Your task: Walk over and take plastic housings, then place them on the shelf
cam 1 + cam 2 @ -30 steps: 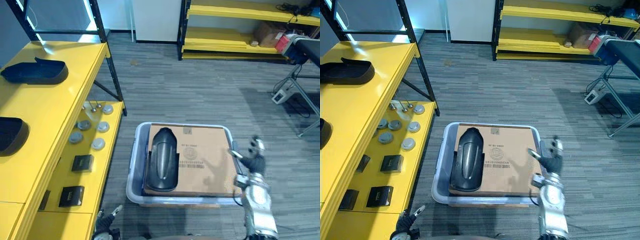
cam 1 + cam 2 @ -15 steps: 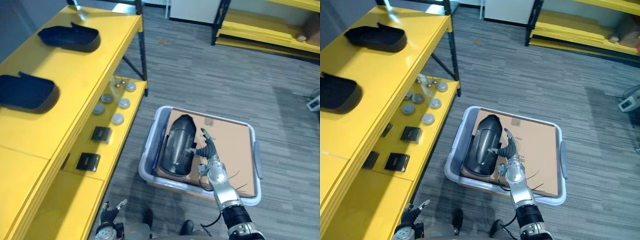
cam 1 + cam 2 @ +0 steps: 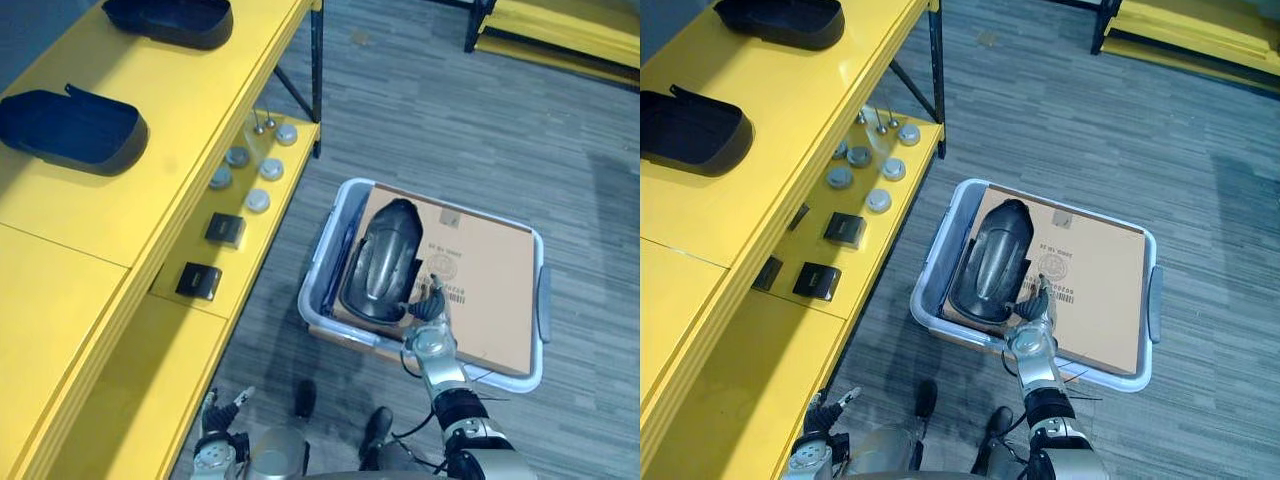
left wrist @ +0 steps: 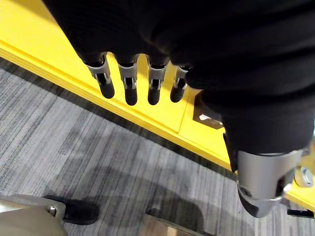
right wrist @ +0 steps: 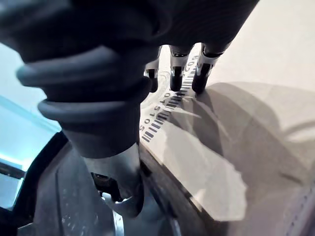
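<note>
- The right hand (image 3: 428,310) is at the near end of the black plastic housing (image 3: 385,258). Its fingers are apart over the cardboard (image 3: 490,285), its thumb is over the housing, and it grips nothing.
- This housing lies on the cardboard, inside a pale bin (image 3: 543,300) on the floor.
- The left hand (image 4: 147,34) hangs with straight fingers near the yellow shelf (image 3: 150,140).
- Two other housings (image 3: 72,130) lie on top of the shelf.
</note>
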`<state>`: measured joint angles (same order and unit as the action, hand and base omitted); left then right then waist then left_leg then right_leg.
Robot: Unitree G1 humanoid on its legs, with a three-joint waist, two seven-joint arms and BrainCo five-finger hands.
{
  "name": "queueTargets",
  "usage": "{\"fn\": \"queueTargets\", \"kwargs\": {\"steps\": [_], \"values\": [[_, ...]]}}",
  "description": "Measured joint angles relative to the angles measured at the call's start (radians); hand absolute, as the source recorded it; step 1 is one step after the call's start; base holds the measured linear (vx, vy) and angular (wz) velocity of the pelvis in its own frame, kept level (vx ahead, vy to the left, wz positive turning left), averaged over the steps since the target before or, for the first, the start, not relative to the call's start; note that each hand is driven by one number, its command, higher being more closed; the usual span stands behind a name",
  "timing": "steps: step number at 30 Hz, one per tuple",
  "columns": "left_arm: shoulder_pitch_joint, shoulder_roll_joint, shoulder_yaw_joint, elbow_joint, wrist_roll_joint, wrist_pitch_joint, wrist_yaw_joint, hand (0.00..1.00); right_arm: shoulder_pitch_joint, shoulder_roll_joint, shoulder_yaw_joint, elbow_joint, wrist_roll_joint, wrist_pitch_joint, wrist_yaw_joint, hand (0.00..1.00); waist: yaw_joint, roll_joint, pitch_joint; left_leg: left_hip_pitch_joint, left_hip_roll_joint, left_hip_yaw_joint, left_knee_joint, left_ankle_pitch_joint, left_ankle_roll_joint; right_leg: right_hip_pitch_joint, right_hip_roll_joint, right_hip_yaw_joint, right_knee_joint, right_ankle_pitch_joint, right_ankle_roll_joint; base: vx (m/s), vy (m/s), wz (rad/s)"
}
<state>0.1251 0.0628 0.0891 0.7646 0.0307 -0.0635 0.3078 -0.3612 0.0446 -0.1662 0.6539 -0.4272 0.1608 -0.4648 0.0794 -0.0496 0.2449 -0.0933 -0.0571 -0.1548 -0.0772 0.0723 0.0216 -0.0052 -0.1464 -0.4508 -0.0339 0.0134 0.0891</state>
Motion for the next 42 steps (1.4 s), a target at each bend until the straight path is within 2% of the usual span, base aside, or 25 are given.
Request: {"fn": "queueTargets", "kwargs": {"steps": [5, 14, 19, 25, 32, 35, 36, 39, 42], "values": [[-0.019, 0.000, -0.011, 0.002, -0.002, 0.000, -0.001, 0.00, -0.057, -0.046, -0.006, 0.041, 0.059, -0.009, 0.032, 1.00, 0.001, -0.002, 0.024, 0.002, 0.000, -0.003, -0.012, 0.001, -0.001, -0.001, 0.004, -0.002, -0.005, 0.000, 0.000, 0.05, -0.002, 0.01], [-0.031, 0.002, -0.016, 0.002, -0.020, 0.001, -0.003, 0.00, -0.082, -0.048, 0.022, 0.054, 0.145, -0.038, 0.078, 1.00, 0.001, -0.006, 0.040, 0.009, 0.001, 0.005, -0.014, 0.000, -0.002, 0.004, 0.000, 0.017, -0.005, 0.001, -0.002, 0.03, 0.002, 0.00], [-0.032, 0.001, -0.016, 0.000, -0.021, 0.001, -0.004, 0.00, -0.071, -0.028, 0.024, 0.004, 0.164, -0.038, 0.080, 1.00, -0.005, -0.008, 0.041, 0.029, 0.002, 0.015, -0.014, -0.002, -0.005, 0.019, -0.002, 0.028, -0.003, 0.001, -0.002, -0.02, 0.003, -0.05], [-0.024, -0.003, -0.021, -0.063, -0.024, 0.003, -0.004, 0.00, 0.025, -0.029, 0.018, -0.198, 0.180, -0.047, 0.073, 1.00, -0.008, -0.009, 0.040, 0.036, 0.004, 0.019, -0.013, -0.002, -0.005, 0.025, -0.001, 0.041, -0.003, 0.000, -0.001, -0.03, -0.001, -0.03], [0.013, -0.016, -0.127, -0.412, -0.022, -0.007, 0.003, 0.00, 0.144, -0.037, -0.002, -0.431, 0.140, -0.057, 0.048, 1.00, -0.015, -0.010, 0.020, 0.038, 0.005, 0.015, -0.009, -0.003, -0.005, 0.028, 0.001, 0.044, -0.002, -0.004, 0.003, 0.00, -0.002, 0.00], [0.012, -0.042, -0.138, -0.577, -0.021, -0.030, 0.008, 0.00, 0.165, -0.035, 0.002, -0.532, 0.128, -0.069, 0.027, 1.00, -0.023, -0.011, 0.003, 0.040, 0.002, 0.011, 0.000, -0.003, -0.005, 0.034, -0.001, 0.041, -0.002, -0.008, 0.002, 0.03, -0.012, 0.03], [0.012, -0.041, -0.149, -0.643, -0.022, -0.037, 0.019, 0.00, 0.165, -0.033, 0.016, -0.574, 0.120, -0.075, 0.022, 1.00, -0.037, -0.011, 0.002, 0.042, -0.001, 0.009, 0.009, -0.003, -0.005, 0.041, -0.004, 0.040, -0.002, -0.008, 0.002, 0.00, 0.000, 0.00], [0.000, -0.041, -0.183, -0.786, -0.027, -0.065, 0.046, 0.00, 0.172, -0.033, 0.053, -0.677, 0.107, -0.100, 0.010, 1.00, -0.043, -0.010, -0.002, 0.057, -0.001, 0.013, 0.010, -0.003, -0.005, 0.053, -0.005, 0.044, -0.003, -0.010, 0.002, -0.01, -0.002, -0.03], [-0.019, -0.040, -0.251, -0.882, -0.031, -0.085, 0.070, 0.00, 0.185, -0.031, 0.097, -0.738, 0.097, -0.115, 0.008, 1.00, -0.051, -0.009, -0.045, 0.058, 0.000, 0.019, 0.009, -0.005, -0.002, 0.052, -0.005, 0.048, -0.003, -0.010, 0.002, -0.01, 0.004, -0.04]]}}
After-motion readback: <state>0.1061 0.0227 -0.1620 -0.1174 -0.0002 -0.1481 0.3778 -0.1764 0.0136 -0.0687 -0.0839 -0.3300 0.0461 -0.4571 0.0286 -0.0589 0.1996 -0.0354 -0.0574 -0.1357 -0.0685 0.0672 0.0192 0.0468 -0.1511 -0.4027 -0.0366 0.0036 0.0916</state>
